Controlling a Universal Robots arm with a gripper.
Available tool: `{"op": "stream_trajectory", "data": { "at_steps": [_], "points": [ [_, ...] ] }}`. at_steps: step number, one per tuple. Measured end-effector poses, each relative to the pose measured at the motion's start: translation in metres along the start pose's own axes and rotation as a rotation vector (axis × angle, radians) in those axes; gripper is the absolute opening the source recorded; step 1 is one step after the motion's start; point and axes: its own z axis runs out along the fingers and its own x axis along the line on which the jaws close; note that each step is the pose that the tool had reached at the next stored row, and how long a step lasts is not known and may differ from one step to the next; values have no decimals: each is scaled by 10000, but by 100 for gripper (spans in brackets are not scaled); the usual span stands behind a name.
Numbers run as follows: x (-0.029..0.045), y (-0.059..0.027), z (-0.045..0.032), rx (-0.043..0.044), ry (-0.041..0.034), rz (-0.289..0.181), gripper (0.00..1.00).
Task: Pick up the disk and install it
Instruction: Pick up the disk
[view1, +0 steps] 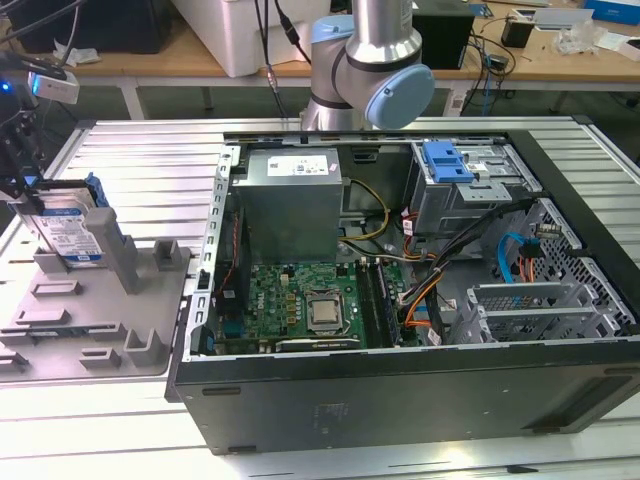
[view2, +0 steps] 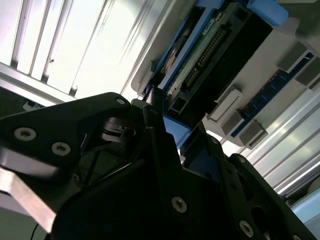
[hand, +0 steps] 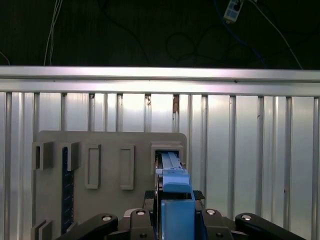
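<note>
**Gripping the disk on edge in the grey fixture, far left of the exterior view.**

Held at the top edge by the gripper, jaws narrow and closed on the two sides of the blue carrier (low centre of the first wrist view). Treat as rigid, dense for its size and probably shock-sensitive. Expect the smooth metal faces to slip under light pressure. Take hold on the carrier rails, clear of the label. Note the open computer case at centre and right of the exterior view, well apart.
</note>
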Motion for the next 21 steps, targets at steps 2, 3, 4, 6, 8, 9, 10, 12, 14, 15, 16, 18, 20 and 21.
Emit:
{"op": "stream_trajectory", "data": {
  "at_steps": [2, 3, 4, 6, 8, 9, 10, 12, 14, 15, 16, 18, 20, 21],
  "points": [
    [0, 0, 0, 0, 0, 0, 37],
    [0, 0, -1, -1, 1, 0, 37],
    [0, 1, -4, 1, -1, 0, 37],
    [0, 1, -16, -1, 0, 0, 37],
    [0, 1, -27, 0, 3, 0, 37],
    [1, 1, -33, 0, 2, 0, 37],
    [1, 1, -40, 0, 4, 0, 37],
    [1, 2, -57, 0, 8, 1, 37],
    [2, 2, -75, -1, 14, 0, 37],
    [2, 2, -85, -1, 17, 1, 37],
    [2, 2, -102, -1, 23, 0, 37],
    [3, 2, -123, -1, 31, 1, 37],
    [3, 3, -146, -1, 39, 1, 37],
    [3, 3, -156, -1, 43, 1, 37]
  ]
}}
